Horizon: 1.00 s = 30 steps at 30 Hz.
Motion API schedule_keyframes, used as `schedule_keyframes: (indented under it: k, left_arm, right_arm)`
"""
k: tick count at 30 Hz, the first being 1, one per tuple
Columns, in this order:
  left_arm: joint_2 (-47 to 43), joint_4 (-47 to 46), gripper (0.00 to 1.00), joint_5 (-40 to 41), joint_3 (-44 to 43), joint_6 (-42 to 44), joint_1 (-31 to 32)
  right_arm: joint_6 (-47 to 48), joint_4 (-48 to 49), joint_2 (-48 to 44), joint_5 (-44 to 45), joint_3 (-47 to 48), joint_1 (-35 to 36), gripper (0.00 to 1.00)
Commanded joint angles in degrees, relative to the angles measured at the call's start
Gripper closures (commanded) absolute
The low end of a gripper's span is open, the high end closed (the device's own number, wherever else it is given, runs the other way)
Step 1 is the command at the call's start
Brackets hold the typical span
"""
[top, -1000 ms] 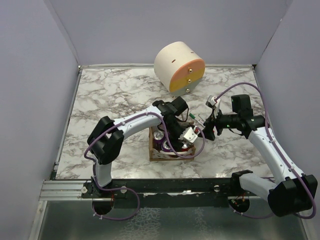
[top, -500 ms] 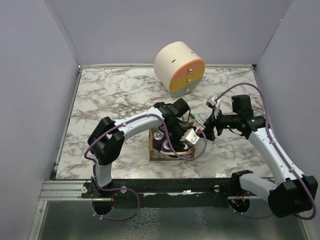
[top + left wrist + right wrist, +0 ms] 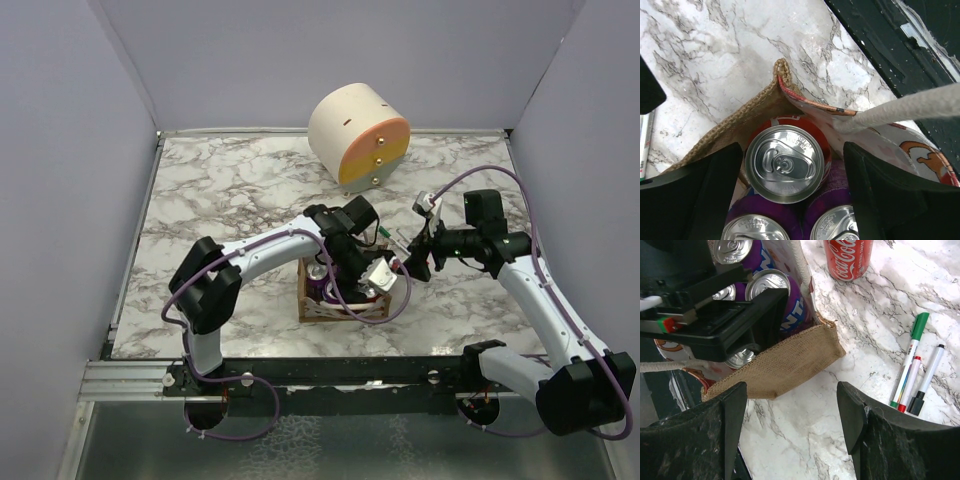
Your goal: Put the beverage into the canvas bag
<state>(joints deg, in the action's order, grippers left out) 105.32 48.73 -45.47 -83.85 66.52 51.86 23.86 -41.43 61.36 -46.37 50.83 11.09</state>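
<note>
See left gripper (image 3: 791, 165) down in the mouth of the canvas bag (image 3: 737, 119), fingers (image 3: 690, 200) spread either side of the red beverage can (image 3: 785, 162). Not pinching it: see a clear gap at one finger. Other finger just beside the can wall; can't tell contact there. Find that can upright inside the bag, tucked into a corner, silver top up. Count two purple cans (image 3: 754, 231) touching or just beside it, also upright in the bag. Spot the white rope handle (image 3: 900, 107) crossing over the patterned lining.

From the top view, place the bag at the near-middle of the marble table (image 3: 220, 190), between the two arms, under the left wrist.

Read right gripper (image 3: 790, 390) as spread wide, holding nothing, hovering just beside the bag's burlap end. Spot a second red cola can (image 3: 847, 257) standing on the marble outside the bag, near that end. See a few markers (image 3: 910, 362) lying together on the marble, apart from the bag. Find the round drawer box (image 3: 358, 135) at the back edge, well apart from the bag.
</note>
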Motion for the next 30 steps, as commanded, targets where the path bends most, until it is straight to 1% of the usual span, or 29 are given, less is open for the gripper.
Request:
schedule_keyframes:
  k: [1, 4, 7, 13, 18, 21, 23, 26, 30]
  left_arm:
    - [-3.6, 1.5, 0.14, -0.1, 0.3, 0.8, 0.2]
    - [-4.6, 2.3, 0.1, 0.4, -0.2, 0.7, 0.2]
    - [-6.3, 2.7, 0.09, 0.7, -0.6, 0.7, 0.2]
    - [-7.8, 8.7, 0.09, 1.3, -6.9, 0.0, -0.1]
    - [-10.0, 11.6, 0.09, 3.6, -14.9, -5.0, -0.9]
    - [-10.9, 11.2, 0.09, 5.3, -19.1, -9.5, -2.0]
    - [-11.7, 9.9, 0.09, 6.4, -21.2, -12.8, -3.3]
    - [-13.0, 7.1, 0.09, 5.6, -23.2, -17.2, -6.9]
    - [-15.8, 0.6, 0.09, 4.0, -22.6, -25.6, -14.4]
  right_arm:
    - [0.8, 1.1, -1.2, -1.4, 0.0, -0.6, 0.28]
    - [0.8, 0.9, -1.1, -1.5, 0.3, -0.7, 0.28]
    - [0.9, 0.9, -1.1, -1.6, 0.2, -0.7, 0.28]
    - [0.8, 1.0, -0.6, -1.2, 0.5, -0.7, 0.27]
    - [0.8, 0.8, 0.3, -1.1, 1.8, -0.8, 0.25]
    - [0.8, 0.7, 1.2, -1.2, 2.7, -0.8, 0.24]
    - [0.8, 0.6, 1.7, -0.9, 3.4, -0.8, 0.23]
    - [0.8, 0.9, 2.1, 0.1, 4.0, -0.8, 0.2]
    - [0.9, 1.0, 2.8, 0.1, 4.8, -0.7, 0.18]
